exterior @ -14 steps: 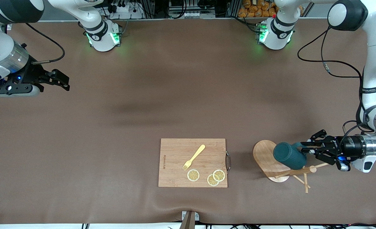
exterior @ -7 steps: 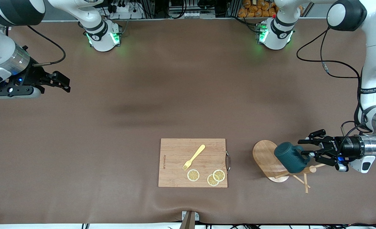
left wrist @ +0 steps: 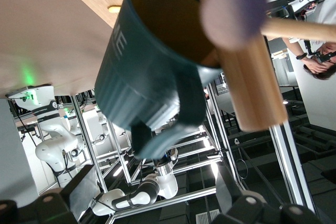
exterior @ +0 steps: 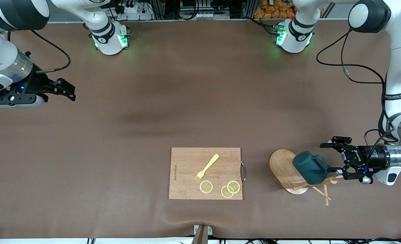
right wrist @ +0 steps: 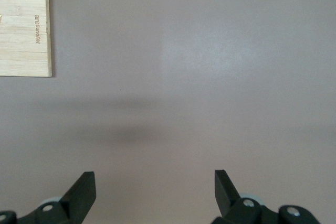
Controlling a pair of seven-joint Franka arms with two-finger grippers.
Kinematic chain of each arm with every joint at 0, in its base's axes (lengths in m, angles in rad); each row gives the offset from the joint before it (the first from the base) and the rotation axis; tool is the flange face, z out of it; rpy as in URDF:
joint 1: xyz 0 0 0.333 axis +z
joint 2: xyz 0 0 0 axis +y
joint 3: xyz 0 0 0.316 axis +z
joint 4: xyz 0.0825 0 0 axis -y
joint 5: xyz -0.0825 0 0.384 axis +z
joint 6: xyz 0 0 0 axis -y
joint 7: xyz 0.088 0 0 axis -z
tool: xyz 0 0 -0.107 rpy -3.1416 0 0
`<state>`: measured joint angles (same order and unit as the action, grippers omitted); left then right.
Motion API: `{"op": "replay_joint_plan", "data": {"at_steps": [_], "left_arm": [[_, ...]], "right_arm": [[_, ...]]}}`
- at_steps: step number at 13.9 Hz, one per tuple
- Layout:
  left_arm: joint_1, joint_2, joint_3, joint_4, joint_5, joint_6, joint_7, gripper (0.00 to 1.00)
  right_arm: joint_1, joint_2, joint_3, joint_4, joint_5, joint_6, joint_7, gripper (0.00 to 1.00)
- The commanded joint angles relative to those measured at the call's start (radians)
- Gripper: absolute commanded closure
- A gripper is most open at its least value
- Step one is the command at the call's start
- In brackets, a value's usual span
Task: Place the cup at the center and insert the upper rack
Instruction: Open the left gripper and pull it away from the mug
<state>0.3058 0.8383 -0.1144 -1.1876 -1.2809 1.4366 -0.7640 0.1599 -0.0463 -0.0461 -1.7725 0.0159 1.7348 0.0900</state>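
Note:
The dark teal cup (exterior: pixel 309 167) hangs on the upper rack, a wooden stand with an oval base (exterior: pixel 282 166), near the left arm's end of the table. Its handle (exterior: pixel 322 162) points at my left gripper (exterior: pixel 326 157), which is open with the handle loose between its fingers. In the left wrist view the cup (left wrist: pixel 152 72) fills the frame beside the rack's post (left wrist: pixel 247 77), and the left gripper (left wrist: pixel 155 195) stands wide just short of the handle (left wrist: pixel 173 124). My right gripper (exterior: pixel 71 91) waits open above bare mat at the right arm's end, and the right wrist view shows it (right wrist: pixel 155 184) holding nothing.
A wooden cutting board (exterior: pixel 205 173) lies near the front edge, beside the rack toward the right arm's end. It carries a yellow fork (exterior: pixel 207 166) and lemon slices (exterior: pixel 206 186). Its corner (right wrist: pixel 25 27) shows in the right wrist view. Plain brown mat covers the table's middle.
My left gripper has opened and let go of the cup's handle. The cup stays on the rack. The right gripper has barely shifted.

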Motion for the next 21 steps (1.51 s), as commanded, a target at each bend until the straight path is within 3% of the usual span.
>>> {"op": "replay_joint_plan", "data": {"at_steps": [1,7,11,17,21], "left_arm": [[0.009,-0.045,0.007,-0.004,-0.009,-0.012,0.0,0.0],[0.039,-0.132,0.015,-0.006,0.077,-0.061,-0.008,0.0],[0.039,-0.255,0.012,-0.01,0.201,-0.061,0.0,0.0],[0.027,-0.388,0.009,-0.027,0.259,-0.097,0.028,0.0],[0.026,-0.488,-0.086,-0.027,0.463,-0.097,0.044,0.0]], "right_arm": [[0.006,0.0,-0.003,0.005,-0.002,-0.001,0.017,0.0],[0.009,0.0,-0.003,0.005,-0.002,0.002,0.017,0.0],[0.012,0.0,-0.001,0.007,-0.002,-0.005,0.017,0.0],[0.0,0.0,-0.003,0.007,-0.004,-0.001,0.017,0.0],[0.003,0.002,-0.001,0.007,-0.002,0.005,0.019,0.0]]}}
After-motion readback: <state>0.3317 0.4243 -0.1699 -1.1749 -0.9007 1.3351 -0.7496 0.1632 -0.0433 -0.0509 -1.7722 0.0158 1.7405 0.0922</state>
